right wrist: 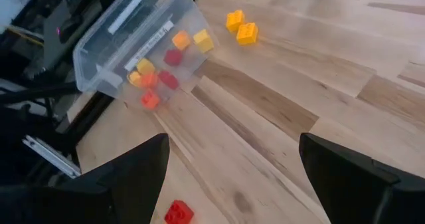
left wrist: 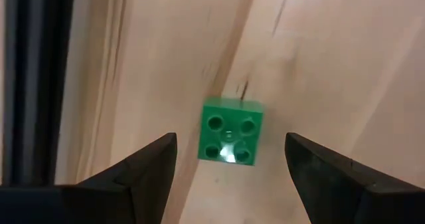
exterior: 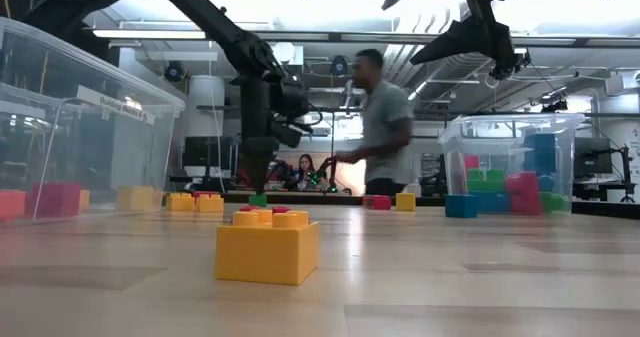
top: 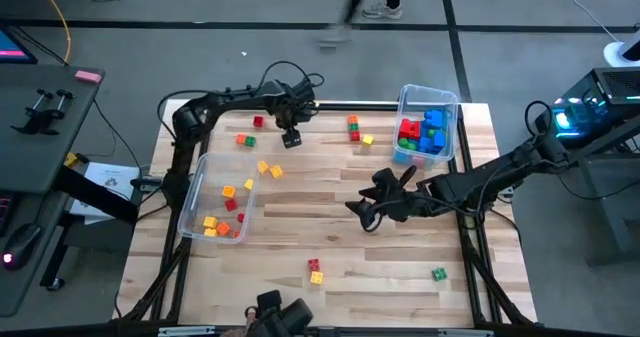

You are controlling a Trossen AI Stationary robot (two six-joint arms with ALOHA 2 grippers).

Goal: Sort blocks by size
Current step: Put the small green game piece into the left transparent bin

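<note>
The wooden table [top: 400, 267] carries two clear bins: the left bin [top: 196, 182] holds small yellow, orange and red cubes, the right bin [top: 452, 112] holds larger red, blue and green bricks; the blocks not yet sorted lie scattered between them, among them a red-and-yellow pair [top: 315, 270] and a green one [top: 439, 274] near the front edge; the left gripper [top: 291, 137] hangs at the far side with its fingers spread, and the right gripper [top: 375, 209] hovers mid-table, also spread wide and carrying nothing; as small as the other small cubes, a green block [left wrist: 230, 130] sits on the wood between the left fingers, untouched. It looks light, rigid and smooth-sided, so I judge it best pinched across two flat opposite faces, squarely, lest it twist or skid. Only the left wrist view shows that block and its four studs clearly; the low view shows a person [exterior: 385, 127] passing behind the table and a yellow brick [exterior: 267, 247] close up.
</note>
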